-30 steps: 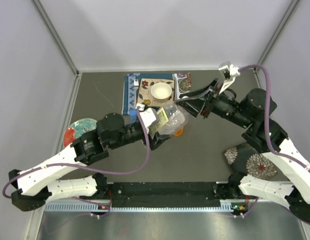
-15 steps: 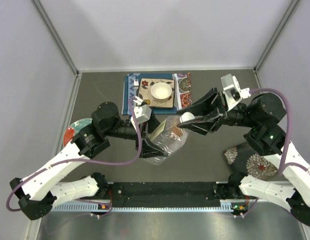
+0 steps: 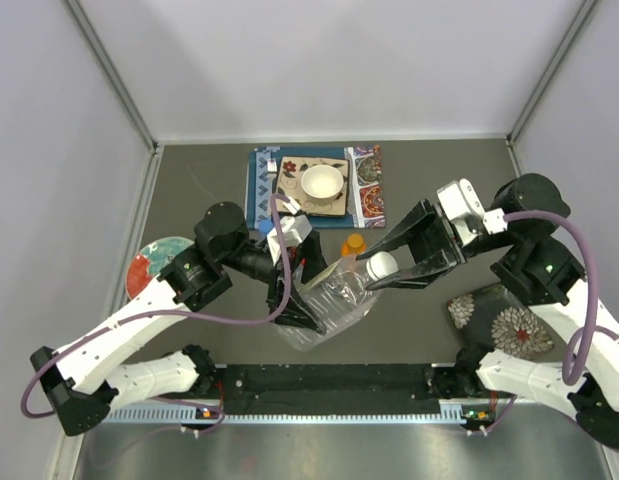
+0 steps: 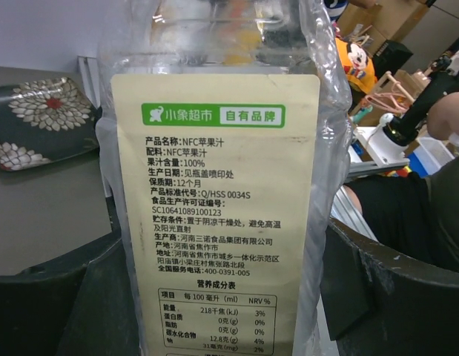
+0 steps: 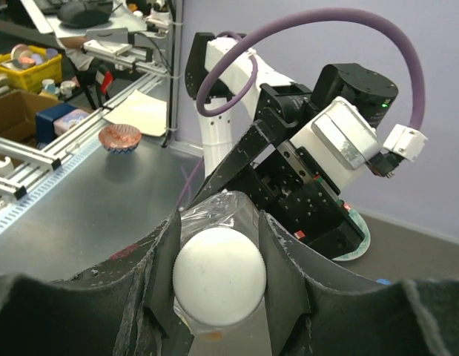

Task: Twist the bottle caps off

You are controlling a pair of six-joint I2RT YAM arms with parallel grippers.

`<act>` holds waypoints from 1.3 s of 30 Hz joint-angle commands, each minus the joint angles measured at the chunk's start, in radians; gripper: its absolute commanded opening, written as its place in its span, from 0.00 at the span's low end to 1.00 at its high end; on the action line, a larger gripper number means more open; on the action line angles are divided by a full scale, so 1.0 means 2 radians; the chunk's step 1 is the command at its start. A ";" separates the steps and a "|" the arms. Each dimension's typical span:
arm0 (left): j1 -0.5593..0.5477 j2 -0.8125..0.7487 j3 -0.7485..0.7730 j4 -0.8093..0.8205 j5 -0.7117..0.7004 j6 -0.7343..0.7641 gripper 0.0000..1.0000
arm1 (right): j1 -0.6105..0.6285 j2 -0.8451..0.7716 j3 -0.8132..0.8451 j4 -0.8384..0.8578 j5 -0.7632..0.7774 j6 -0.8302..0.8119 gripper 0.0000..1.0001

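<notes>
While the left fingers (image 4: 396, 297) clamp the clear bottle (image 4: 214, 185), the right fingers (image 5: 164, 285) grip its white cap (image 5: 219, 276).

Mid-frame we find the bottle (image 3: 329, 300), its cap (image 3: 382, 265) at its right end. At upper centre the bowl (image 3: 322, 183) sits on the mats (image 3: 364, 175). On the table (image 3: 209, 180) 1 plate (image 3: 151, 264) lies far left, a second plate (image 3: 499, 322) lower right.

bottle (image 4: 214, 44) cropped above, label (image 4: 214, 222) cropped below
</notes>
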 commanded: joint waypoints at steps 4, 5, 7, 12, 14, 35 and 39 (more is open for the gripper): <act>0.005 -0.009 0.018 0.090 0.013 -0.005 0.27 | -0.010 0.011 -0.004 -0.099 -0.056 -0.062 0.00; 0.006 -0.009 0.019 0.083 0.010 0.007 0.27 | -0.011 0.011 -0.003 -0.099 -0.050 -0.056 0.00; 0.007 -0.009 0.024 0.058 0.000 0.020 0.28 | -0.010 0.006 0.002 -0.098 -0.017 -0.049 0.00; 0.007 -0.010 0.029 0.025 -0.027 0.059 0.28 | -0.010 -0.003 0.014 -0.098 0.055 -0.030 0.41; 0.007 -0.011 0.028 0.008 -0.045 0.073 0.29 | -0.010 -0.006 0.018 -0.096 0.077 -0.022 0.57; -0.067 -0.016 0.046 -0.076 -0.514 0.188 0.30 | -0.010 0.040 0.114 -0.068 0.465 0.251 0.82; -0.106 -0.007 0.048 -0.073 -0.666 0.218 0.29 | -0.011 0.052 0.114 -0.108 0.521 0.278 0.81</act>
